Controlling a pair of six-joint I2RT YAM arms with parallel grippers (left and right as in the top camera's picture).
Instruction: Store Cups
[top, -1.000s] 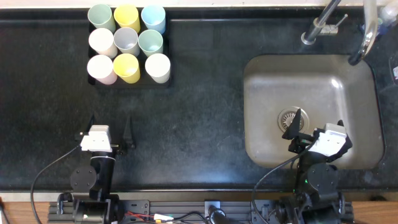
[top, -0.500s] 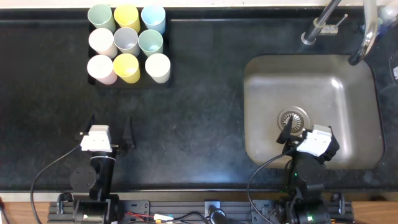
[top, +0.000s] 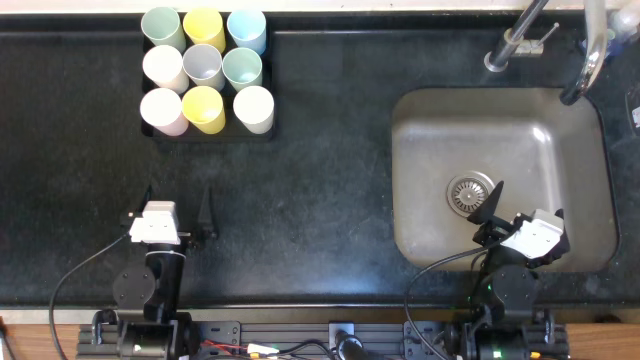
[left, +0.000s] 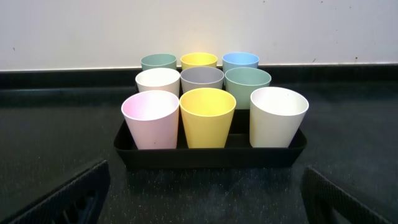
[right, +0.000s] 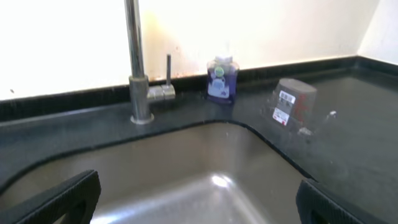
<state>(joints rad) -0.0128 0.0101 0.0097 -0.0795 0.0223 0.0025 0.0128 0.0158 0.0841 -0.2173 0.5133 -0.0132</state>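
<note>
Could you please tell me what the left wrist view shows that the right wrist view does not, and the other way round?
Left wrist view: nine cups standing upright in three rows of three in a black tray, with a pink cup, a yellow cup and a white cup in the row nearest the arm. Right wrist view: the steel sink, the faucet behind it, and a blue soap bottle by the wall. Both: the black worktop and the pale wall behind it.
</note>
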